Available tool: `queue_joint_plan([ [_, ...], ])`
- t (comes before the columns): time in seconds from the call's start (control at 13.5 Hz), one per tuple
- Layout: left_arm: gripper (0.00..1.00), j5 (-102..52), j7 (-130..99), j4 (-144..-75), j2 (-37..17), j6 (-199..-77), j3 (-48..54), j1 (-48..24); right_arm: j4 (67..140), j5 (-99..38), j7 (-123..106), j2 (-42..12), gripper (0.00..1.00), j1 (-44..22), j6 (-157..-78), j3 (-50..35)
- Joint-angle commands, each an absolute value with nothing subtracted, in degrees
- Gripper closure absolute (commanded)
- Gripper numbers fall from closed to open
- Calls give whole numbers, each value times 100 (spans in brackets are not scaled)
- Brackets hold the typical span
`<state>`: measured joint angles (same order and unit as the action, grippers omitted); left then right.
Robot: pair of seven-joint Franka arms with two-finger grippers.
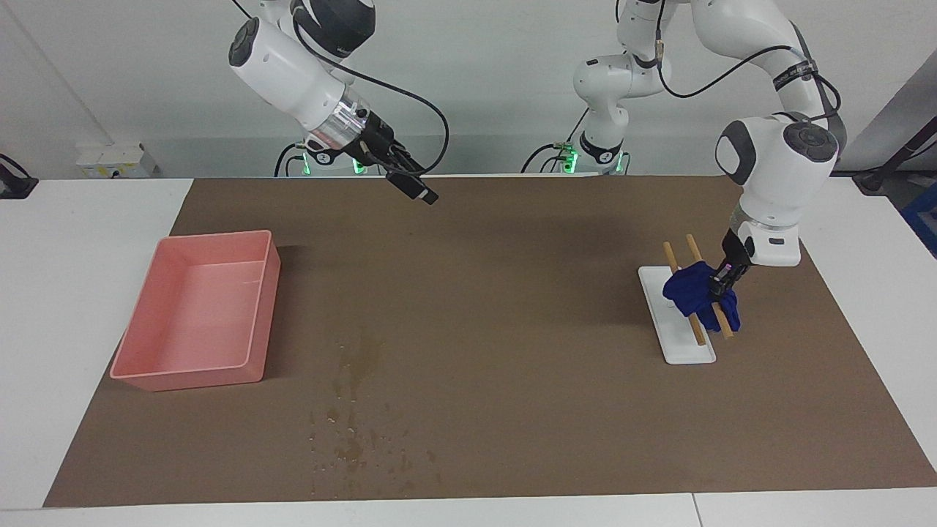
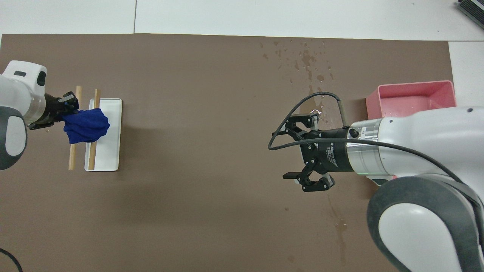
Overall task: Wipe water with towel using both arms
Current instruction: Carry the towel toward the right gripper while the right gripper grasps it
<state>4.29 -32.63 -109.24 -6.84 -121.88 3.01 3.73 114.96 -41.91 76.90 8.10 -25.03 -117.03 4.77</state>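
Note:
The blue towel (image 1: 694,291) is bunched on the two wooden rods of the white rack (image 1: 688,344), toward the left arm's end of the table. My left gripper (image 1: 721,284) is closing on the towel's edge; both also show in the overhead view, the towel (image 2: 86,125) and the gripper (image 2: 69,110). The water (image 1: 351,428) is a wet blotch with scattered droplets on the brown mat (image 1: 512,293), farther from the robots than the rack; it also shows in the overhead view (image 2: 306,62). My right gripper (image 2: 293,149) is open and empty, held high over the mat (image 1: 419,189).
A pink tray (image 1: 252,315) stands empty toward the right arm's end of the table, beside the water; it also shows in the overhead view (image 2: 446,85). The rack's white base (image 2: 107,156) lies under the rods. A few small wet marks (image 2: 340,226) lie nearer the robots.

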Motion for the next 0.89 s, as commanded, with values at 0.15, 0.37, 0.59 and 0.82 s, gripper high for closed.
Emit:
queue_joint_plan([
  [0.15,100,-522,-3523,-10152,-537,-10856,334,237,11935,-4465,8068,870,0,-2978,-12313,483],
  [0.37,100,-1465,-4365,-10230,-107,-10416,395,71,11979,-4063,7657,861,0,-3312,-12305,475],
  [0.59,100,-1959,-5393,-10326,-35,-10493,396,-656,11979,-3744,7786,870,0,-3533,-12305,475],
  [0.82,100,-2170,-6088,-10730,131,-10984,396,-1421,12023,-3744,7919,888,0,-3489,-12225,483],
])
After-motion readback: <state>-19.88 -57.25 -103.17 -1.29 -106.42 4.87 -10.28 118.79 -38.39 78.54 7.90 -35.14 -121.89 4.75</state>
